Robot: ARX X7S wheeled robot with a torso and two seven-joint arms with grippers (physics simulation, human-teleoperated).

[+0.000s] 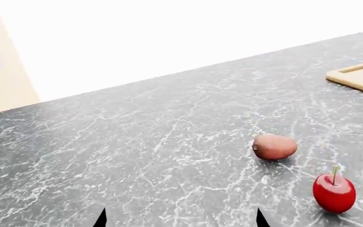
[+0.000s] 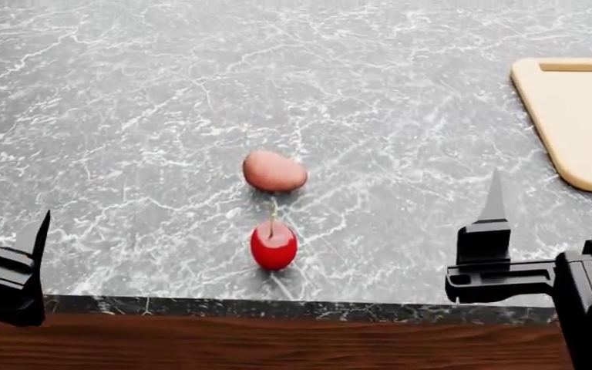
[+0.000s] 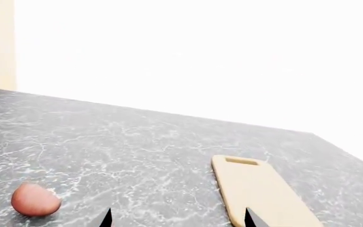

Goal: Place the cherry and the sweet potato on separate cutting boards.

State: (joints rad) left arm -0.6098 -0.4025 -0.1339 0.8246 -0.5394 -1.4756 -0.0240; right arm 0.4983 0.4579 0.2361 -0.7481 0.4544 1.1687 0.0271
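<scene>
Both grippers, left (image 2: 13,274) and right (image 2: 553,231), are spread, empty. Cherry (image 2: 274,245) is round; rolling against sweet potato (image 2: 274,171) is risked if nudged.

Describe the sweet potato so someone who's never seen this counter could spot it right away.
On the grey marbled counter, look near the middle, left of the pale cutting board. The sweet potato lies just behind the cherry. It is the dull pinkish oval with no stem, not the glossy red ball.
</scene>
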